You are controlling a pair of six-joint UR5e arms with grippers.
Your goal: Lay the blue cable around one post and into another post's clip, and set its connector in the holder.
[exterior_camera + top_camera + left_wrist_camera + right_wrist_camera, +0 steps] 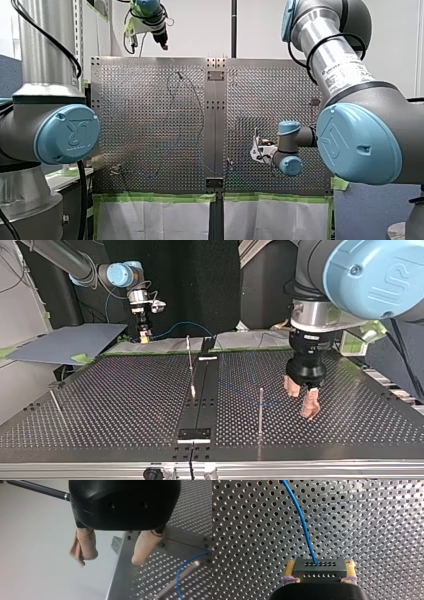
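**Right hand** (pixel 320 564): clenching on the black connector (pixel 319 572). Its yellow pads (pixel 291 568) are pressing the connector's two short sides. This is likely so that the pinned face and the cable exit are showing clear for seating. In the top view it is hanging at 10 o'clock, above the far edge of the desk (pixel 100 405) and well apart from every post.

**Blue cable** (pixel 299 517): leaving the connector's face and arching away over the perforations. In the top view it is looping slack from the right hand toward 12 o'clock. A faint run is lying on the desk near the middle. Whether it is rounding any post cannot be told.

**Left hand** (pixel 301 399): released, its beige pads (pixel 84 547) spread with nothing between them. It is hovering low at 4 o'clock in the top view, near the front post (pixel 260 410). It is probably waiting there to steer the slack.

**Other posts**: the centre post (pixel 190 365) is standing by the dark middle strip. The side post (pixel 55 402) is standing at 8 o'clock. No clip is large enough to make out.

**Holder**: not identified with certainty. The black block (pixel 195 434) at 6 o'clock may be it. The connector is not yet seated.
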